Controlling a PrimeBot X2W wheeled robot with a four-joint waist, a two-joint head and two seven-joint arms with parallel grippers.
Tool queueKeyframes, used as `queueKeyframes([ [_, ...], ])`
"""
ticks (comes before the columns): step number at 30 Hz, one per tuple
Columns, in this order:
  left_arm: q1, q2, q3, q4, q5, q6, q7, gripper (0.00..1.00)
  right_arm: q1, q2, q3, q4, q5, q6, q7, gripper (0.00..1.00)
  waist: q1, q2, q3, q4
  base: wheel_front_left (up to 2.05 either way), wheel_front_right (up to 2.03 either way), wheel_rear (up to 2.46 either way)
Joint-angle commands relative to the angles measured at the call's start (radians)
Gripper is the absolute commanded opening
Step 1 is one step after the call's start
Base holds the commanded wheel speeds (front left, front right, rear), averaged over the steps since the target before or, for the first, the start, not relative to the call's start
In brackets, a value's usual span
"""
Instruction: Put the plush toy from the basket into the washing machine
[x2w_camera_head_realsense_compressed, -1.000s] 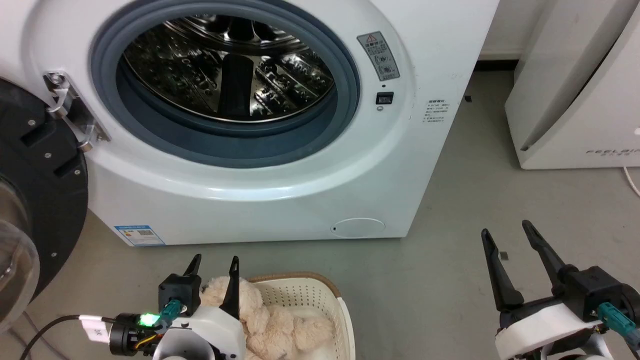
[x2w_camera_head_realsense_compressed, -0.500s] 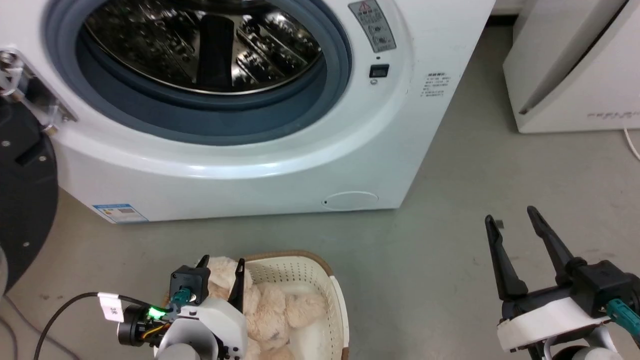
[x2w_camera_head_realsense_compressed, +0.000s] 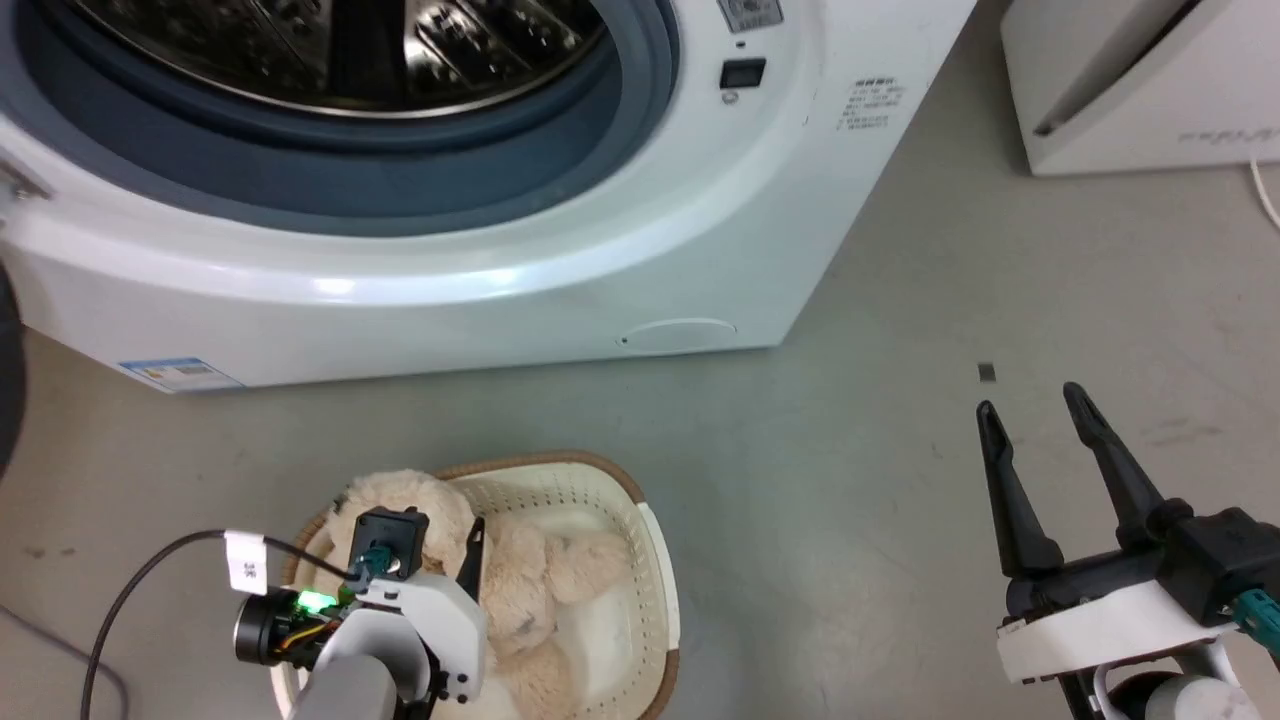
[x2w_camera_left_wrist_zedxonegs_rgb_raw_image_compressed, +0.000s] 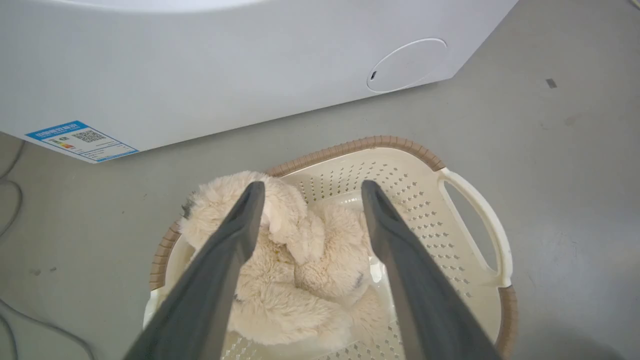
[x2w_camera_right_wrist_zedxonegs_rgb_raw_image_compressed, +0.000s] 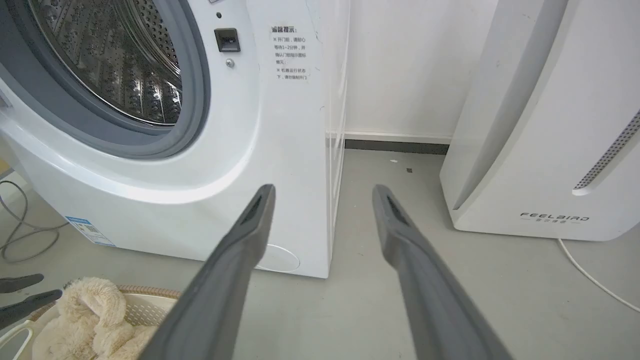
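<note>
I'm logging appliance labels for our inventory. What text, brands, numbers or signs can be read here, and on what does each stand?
"FEELBIRD" low on the white upright appliance; the line beneath is too small.
"温馨提示:" heads the printed notice on the large white front-loading washing machine; its other lines are too small.
Blue QR-code sticker low on its front: too small.
White tag on the black cable: blurred.

We get bright, even light; glare streaks the washer (x2w_camera_head_realsense_compressed: 330, 288) beyond the left gripper (x2w_camera_left_wrist_zedxonegs_rgb_raw_image_compressed: 312, 184); shadows are soft.
</note>
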Motion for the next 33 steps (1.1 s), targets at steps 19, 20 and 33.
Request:
queueKeyframes([
  [19, -0.188, 0.098, -0.112, 0.234, 0.031, -0.006, 0.107, 1.0, -0.069, 0.0, 0.01, -0.03, 0.057, -0.001, -0.05, 1.0, -0.0001, 0.0, 0.216, -0.072, 0.0, 0.0, 0.0],
  [20, -0.196, 0.102, -0.117, 0.245, 0.032, -0.005, 0.11, 1.0, -0.072, 0.0, 0.008, -0.031, 0.06, -0.001, -0.052, 1.0, -0.0001, 0.0, 0.226, -0.075, 0.0, 0.0, 0.0],
  [33, -0.351, 0.147, -0.159, 0.4, 0.001, 0.005, 0.122, 1.0, -0.1, 0.0, 0.003, -0.054, 0.084, -0.001, -0.083, 1.0, -0.0001, 0.0, 0.382, -0.108, 0.0, 0.0, 0.0],
])
